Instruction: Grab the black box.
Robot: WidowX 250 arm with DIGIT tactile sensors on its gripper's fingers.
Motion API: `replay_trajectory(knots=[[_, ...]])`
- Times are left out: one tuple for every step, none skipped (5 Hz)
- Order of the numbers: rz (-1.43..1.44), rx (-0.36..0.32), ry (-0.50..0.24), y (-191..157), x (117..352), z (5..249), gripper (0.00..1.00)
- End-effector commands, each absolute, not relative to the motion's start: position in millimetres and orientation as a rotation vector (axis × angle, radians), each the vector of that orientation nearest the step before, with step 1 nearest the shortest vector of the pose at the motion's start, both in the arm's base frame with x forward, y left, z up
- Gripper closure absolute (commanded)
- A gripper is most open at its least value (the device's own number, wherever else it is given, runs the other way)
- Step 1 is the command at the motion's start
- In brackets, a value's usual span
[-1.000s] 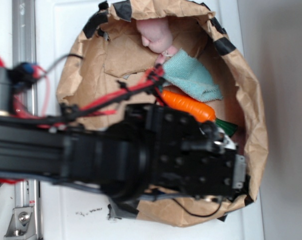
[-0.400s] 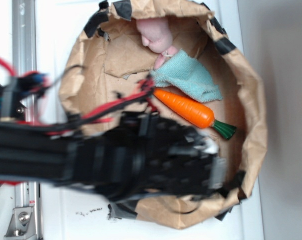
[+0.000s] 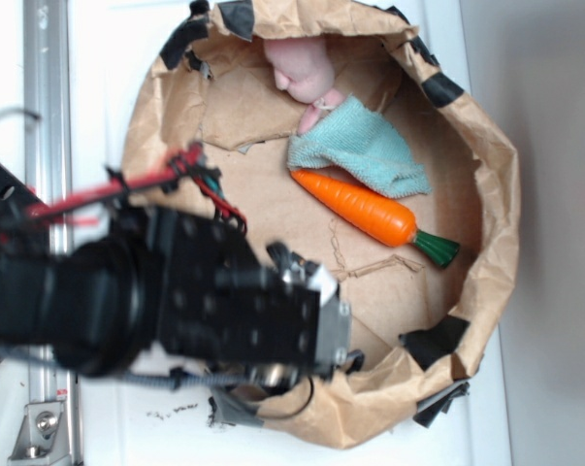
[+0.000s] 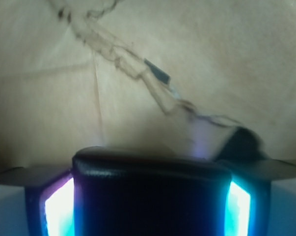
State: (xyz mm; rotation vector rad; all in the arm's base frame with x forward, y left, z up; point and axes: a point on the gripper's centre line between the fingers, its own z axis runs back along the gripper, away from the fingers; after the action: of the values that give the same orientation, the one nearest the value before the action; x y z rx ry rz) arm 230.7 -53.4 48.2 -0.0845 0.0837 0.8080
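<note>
In the wrist view the black box (image 4: pixel 152 194), glossy with rounded corners, fills the space between my two glowing finger pads (image 4: pixel 59 206). My gripper (image 4: pixel 148 211) is shut on it, above the brown paper floor. In the exterior view my gripper (image 3: pixel 333 330) is at the lower left of the brown paper nest (image 3: pixel 491 194), near its torn rim. There the arm hides the box.
An orange carrot (image 3: pixel 365 209) with a green tip lies in the middle of the nest. A teal cloth (image 3: pixel 365 150) and a pink soft object (image 3: pixel 302 63) lie behind it. Black tape patches (image 3: pixel 433 340) mark the paper rim. A metal rail (image 3: pixel 45 97) runs along the left.
My arm and gripper have moved left, away from the nest's right side. The whole carrot and the paper floor beside it are now uncovered.
</note>
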Motion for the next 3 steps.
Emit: replay_trajectory(knots=[[0.607, -0.145, -0.116, 18.1, 283.0, 152.3, 1.00], [0.390, -0.030, -0.279, -11.0, 289.6, 187.4, 1.00], [0.311, -0.008, -0.370, -7.1, 292.1, 196.2, 1.00]])
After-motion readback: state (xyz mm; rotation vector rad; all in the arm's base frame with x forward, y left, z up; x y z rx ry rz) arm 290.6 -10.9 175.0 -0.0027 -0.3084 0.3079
